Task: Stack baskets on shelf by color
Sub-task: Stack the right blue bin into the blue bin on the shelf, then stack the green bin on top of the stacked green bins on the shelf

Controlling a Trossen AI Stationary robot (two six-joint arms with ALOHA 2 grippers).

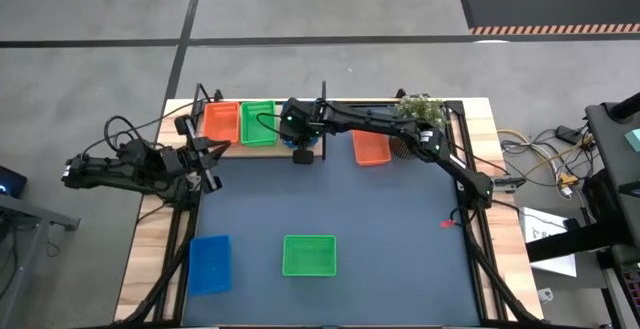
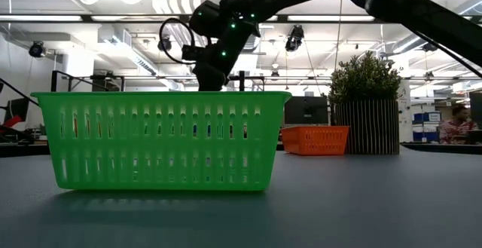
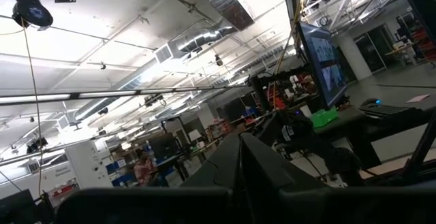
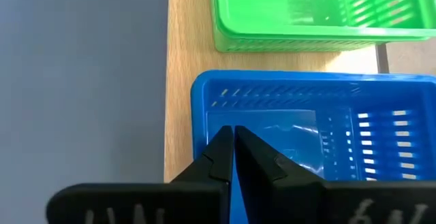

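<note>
While shut over the blue basket, the right hand (image 4: 234, 157) beside 1 empty green basket (image 4: 313, 13).

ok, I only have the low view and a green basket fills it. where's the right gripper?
Observer: Right gripper is over the shelf, fingers shut, over a blue shelf basket.
Operator: anything else on the mat?
Observer: A second blue basket on the mat, left of your green basket.
Operator: left arm?
Observer: Left gripper waits shut at the mat's left edge, its camera aimed at the ceiling.
</note>
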